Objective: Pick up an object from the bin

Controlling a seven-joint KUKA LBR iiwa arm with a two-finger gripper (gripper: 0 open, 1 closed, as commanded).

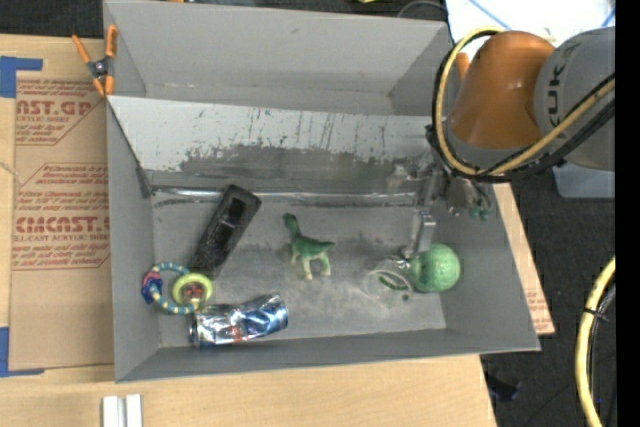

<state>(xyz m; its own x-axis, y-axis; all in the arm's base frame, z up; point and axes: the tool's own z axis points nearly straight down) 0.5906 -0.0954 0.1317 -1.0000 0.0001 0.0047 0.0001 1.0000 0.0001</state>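
My gripper (420, 245) hangs low at the right side of the bin, coming down from under the orange cover. Its tip stands just left of and above a round green ball (438, 268) on the bin floor, very close to it or touching it; which one I cannot tell. A small clear and green piece (392, 279) lies against the ball's left side. Further left, near the middle of the floor, a green toy dinosaur (308, 250) stands upright, apart from the gripper.
A black remote-like bar (225, 227) lies slanted at the left. Below it sit a many-coloured ring toy (177, 289) and a crushed blue and silver can (238, 321) near the front left corner. The bin's sloping walls close in on all sides.
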